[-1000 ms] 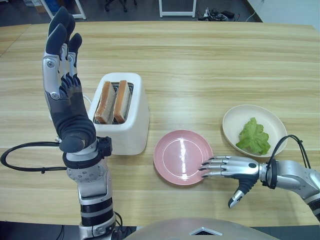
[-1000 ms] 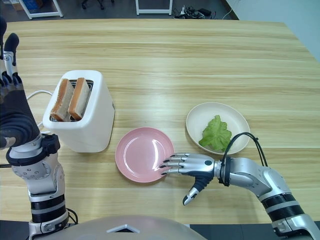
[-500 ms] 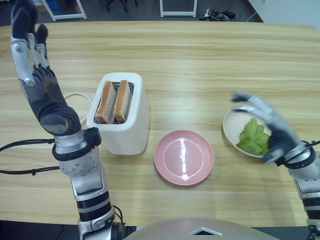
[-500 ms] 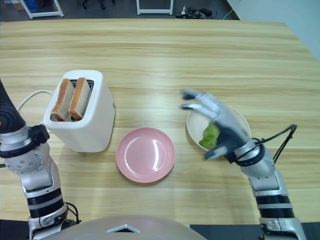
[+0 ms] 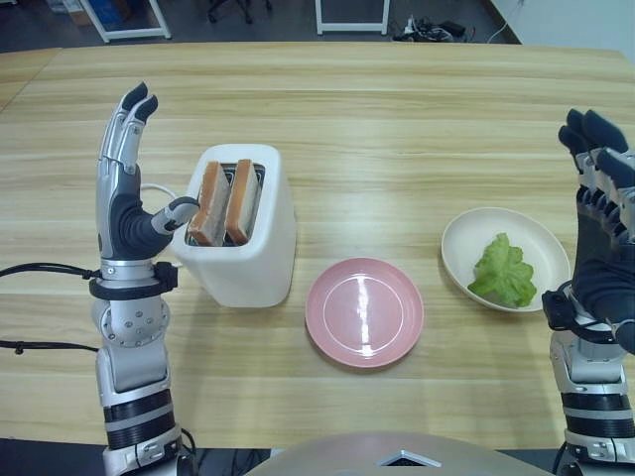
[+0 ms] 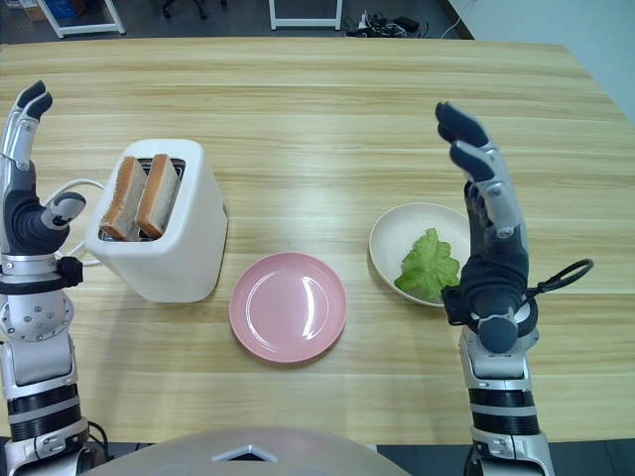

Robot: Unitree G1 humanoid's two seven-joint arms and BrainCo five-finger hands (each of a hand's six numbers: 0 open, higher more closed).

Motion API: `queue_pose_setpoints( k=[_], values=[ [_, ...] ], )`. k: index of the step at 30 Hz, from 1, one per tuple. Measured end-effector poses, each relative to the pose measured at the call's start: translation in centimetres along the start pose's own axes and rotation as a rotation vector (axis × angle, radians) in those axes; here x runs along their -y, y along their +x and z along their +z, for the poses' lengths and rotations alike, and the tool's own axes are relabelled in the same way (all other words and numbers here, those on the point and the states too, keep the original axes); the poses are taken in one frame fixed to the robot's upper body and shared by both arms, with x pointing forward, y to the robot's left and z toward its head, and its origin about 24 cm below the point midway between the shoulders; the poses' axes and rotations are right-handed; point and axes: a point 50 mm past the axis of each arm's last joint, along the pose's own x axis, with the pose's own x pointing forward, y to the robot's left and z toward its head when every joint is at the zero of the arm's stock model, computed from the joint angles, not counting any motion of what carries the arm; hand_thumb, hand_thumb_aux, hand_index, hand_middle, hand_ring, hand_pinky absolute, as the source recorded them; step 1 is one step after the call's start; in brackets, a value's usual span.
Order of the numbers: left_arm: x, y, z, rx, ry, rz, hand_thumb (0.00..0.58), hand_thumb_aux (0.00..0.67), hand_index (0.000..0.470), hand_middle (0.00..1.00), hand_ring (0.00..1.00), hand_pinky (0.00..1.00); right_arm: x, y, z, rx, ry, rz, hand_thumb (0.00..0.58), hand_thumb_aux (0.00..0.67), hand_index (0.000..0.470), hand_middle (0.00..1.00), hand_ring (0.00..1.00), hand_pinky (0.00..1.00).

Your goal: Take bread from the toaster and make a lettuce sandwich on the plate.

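Nearest to us, well to the left of the round pink plate (image 5: pixel 364 312), we see the robot's left hand (image 5: pixel 127 203) raised upright on its forearm. Its fingers are stretched straight up and lie close together, the thumb juts out toward the toaster, and it holds nothing. To the right of the pink plate the right hand (image 6: pixel 489 243) is also raised above the table, palm turned toward us, fingers straight and slightly fanned, with nothing in its grasp.

The pink plate lies flat on the light wooden table (image 5: pixel 397 139) with nothing on it. Just to the plate's left and a little further back stands the white two-slot toaster (image 5: pixel 248 263), close to the plate's rim; we cannot tell whether they touch. Two brown-crusted slices of bread (image 5: pixel 226 202) stand upright side by side in its slots, their tops above the toaster. The left hand's thumb is just beside the toaster's left top edge, apart from it.

To the plate's right and slightly further back sits a round cream bowl (image 5: pixel 458 243), a clear gap away from the plate, holding a crinkled green lettuce leaf (image 5: pixel 504 273). A white cord (image 6: pixel 67 185) curves out behind the toaster on the side away from the plate.
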Motion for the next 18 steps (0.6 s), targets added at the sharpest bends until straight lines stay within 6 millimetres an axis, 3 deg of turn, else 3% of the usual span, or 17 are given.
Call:
queue_pose_setpoints(
  k=[7,8,9,14,18],
  values=[
    [-0.4,-2.3,-2.8,-0.17,0.235,-0.253,0.0,0.0,0.0,0.0,0.0,0.0,0.2,-0.2,0.1,0.006,0.01,-0.003,0.0,0.0,0.0,0.0,0.0,0.0],
    [-0.2,-2.7,-3.1,-0.19,0.261,-0.29,0.014,0.008,0.006,0.0,0.0,0.0,0.3,-0.2,0.1,0.012,0.009,-0.005,0.0,0.0,0.0,0.0,0.0,0.0],
    [-0.1,-3.0,-3.2,-0.203,0.271,-0.308,0.112,0.068,0.048,0.0,0.0,0.0,0.4,-0.2,0.1,0.012,0.007,-0.004,0.0,0.0,0.0,0.0,0.0,0.0],
    [0.6,-3.2,-3.5,-0.216,0.33,-0.372,0.058,0.034,0.024,0.0,0.0,0.0,0.3,-0.7,0.1,0.004,0.007,-0.011,0.0,0.0,0.0,0.0,0.0,0.0],
    [1.1,-3.2,-3.5,-0.225,0.32,-0.386,0.075,0.045,0.031,0.0,0.0,0.0,0.5,-1.0,0.2,-0.009,-0.003,-0.012,0.0,0.0,0.0,0.0,0.0,0.0]
  ],
)
